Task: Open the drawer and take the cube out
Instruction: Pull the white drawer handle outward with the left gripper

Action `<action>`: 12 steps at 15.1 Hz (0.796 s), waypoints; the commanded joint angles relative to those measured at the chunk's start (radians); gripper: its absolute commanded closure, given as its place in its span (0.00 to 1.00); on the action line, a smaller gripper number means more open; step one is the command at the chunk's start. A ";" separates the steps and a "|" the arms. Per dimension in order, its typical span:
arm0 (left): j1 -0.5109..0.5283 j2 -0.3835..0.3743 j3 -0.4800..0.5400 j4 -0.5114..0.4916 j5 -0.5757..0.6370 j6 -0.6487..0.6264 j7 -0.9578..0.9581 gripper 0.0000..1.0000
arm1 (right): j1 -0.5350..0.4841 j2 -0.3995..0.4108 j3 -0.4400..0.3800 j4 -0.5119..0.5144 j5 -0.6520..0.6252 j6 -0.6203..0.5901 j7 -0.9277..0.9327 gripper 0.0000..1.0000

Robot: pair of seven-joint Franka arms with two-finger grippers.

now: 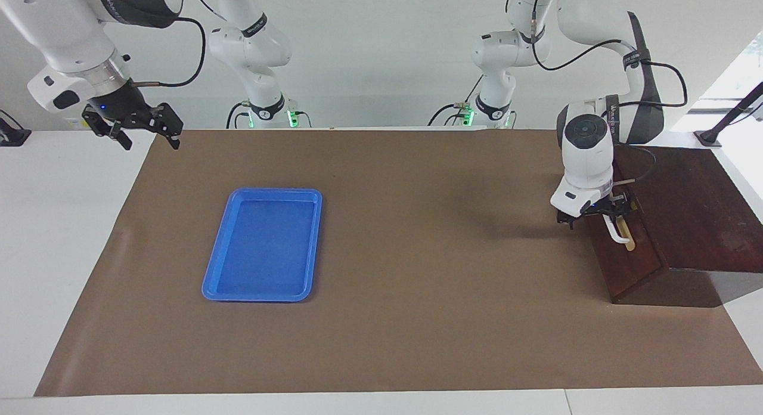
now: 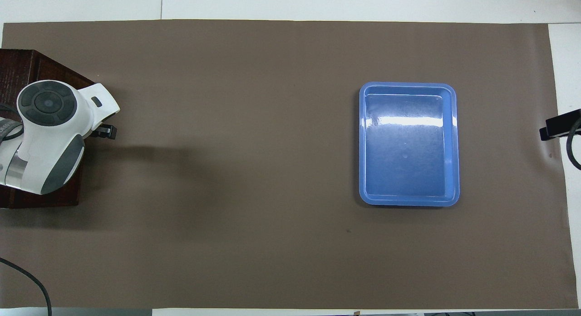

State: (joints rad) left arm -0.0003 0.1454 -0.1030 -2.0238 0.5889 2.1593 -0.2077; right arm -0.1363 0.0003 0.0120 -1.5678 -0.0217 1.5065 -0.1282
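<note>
Dark brown wood faced the mat: the drawer sat shut in its box at the left arm's end of the table, so nothing of the task was yet done. The left gripper was at the white handle; whether its fingers had closed on it could not be told. No cube showed, presumably inside. Well apart lay a blue tray. The right gripper waited over the table's edge, fingers spread.
</note>
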 commanded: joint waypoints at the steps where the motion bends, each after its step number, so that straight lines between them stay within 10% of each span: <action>1: -0.039 -0.004 0.005 -0.007 0.020 -0.006 -0.032 0.00 | -0.022 0.000 0.008 0.008 0.020 -0.011 -0.041 0.00; 12: -0.136 -0.006 0.002 0.000 -0.021 -0.056 -0.073 0.00 | -0.035 -0.002 0.008 0.009 0.022 -0.003 -0.077 0.00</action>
State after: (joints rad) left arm -0.1111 0.1447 -0.1062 -2.0227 0.5875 2.1201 -0.2681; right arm -0.1525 0.0003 0.0118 -1.5669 -0.0217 1.5065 -0.1696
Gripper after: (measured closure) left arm 0.000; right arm 0.000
